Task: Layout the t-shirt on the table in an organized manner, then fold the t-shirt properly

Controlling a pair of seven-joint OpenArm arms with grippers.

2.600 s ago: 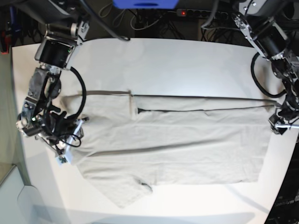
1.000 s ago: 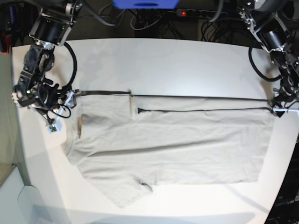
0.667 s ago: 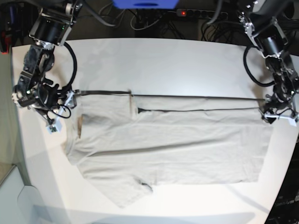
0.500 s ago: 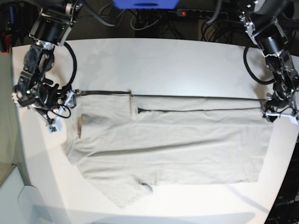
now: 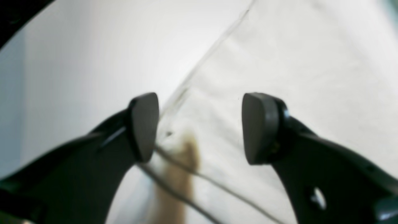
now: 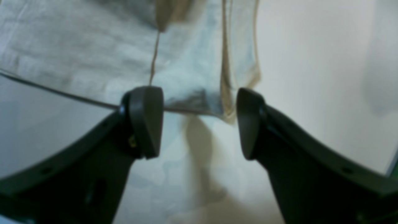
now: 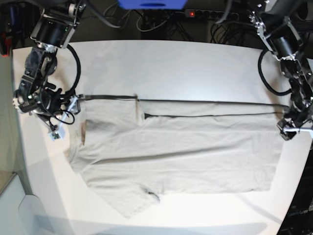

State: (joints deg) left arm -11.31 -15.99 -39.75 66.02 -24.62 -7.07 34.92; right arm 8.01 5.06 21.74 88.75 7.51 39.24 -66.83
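The light grey-beige t-shirt (image 7: 186,147) lies spread flat across the white table (image 7: 171,68), its far edge folded over in a straight line. My right gripper (image 7: 68,110) is at the shirt's far corner on the neck side. In its wrist view it (image 6: 199,121) is open, with the shirt's (image 6: 77,46) corner just beyond the fingertips (image 6: 146,121). My left gripper (image 7: 289,129) hovers at the hem end. Its wrist view shows it (image 5: 200,127) open over the cloth's (image 5: 279,62) edge, with bare table (image 5: 77,62) beside it.
A power strip (image 7: 191,13) with a red light, loose cables and a blue object (image 7: 151,4) sit behind the table's far edge. Bare tabletop lies beyond the shirt's folded edge. The table's rounded front edge (image 7: 146,226) runs close below the lower sleeve (image 7: 132,203).
My left gripper has slid along the hem end toward the table's front. The right arm and the shirt have stayed still over the last second.
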